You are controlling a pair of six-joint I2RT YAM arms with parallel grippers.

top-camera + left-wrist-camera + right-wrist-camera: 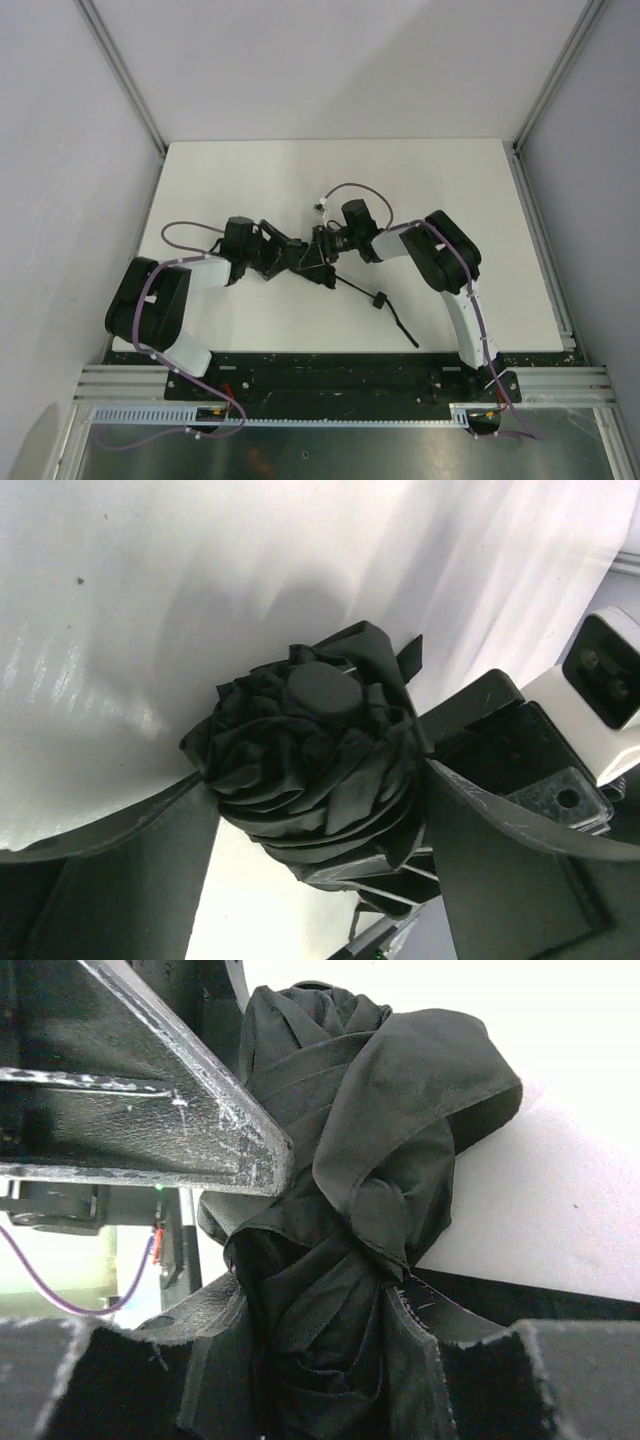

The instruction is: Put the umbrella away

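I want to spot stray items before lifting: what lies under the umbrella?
White table shows beside the umbrella, and its strap trails over bare surface. The patch directly beneath is hidden by its own bunched fabric, so nothing there can be checked.

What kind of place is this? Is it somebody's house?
Probably not a house. It looks like a robot testing booth: two robot arms bolted to the edge of a white table, a metal frame and blank walls around it, and a black umbrella between the arms.

Folds of umbrella (350, 1160) past right wrist view's bottom edge
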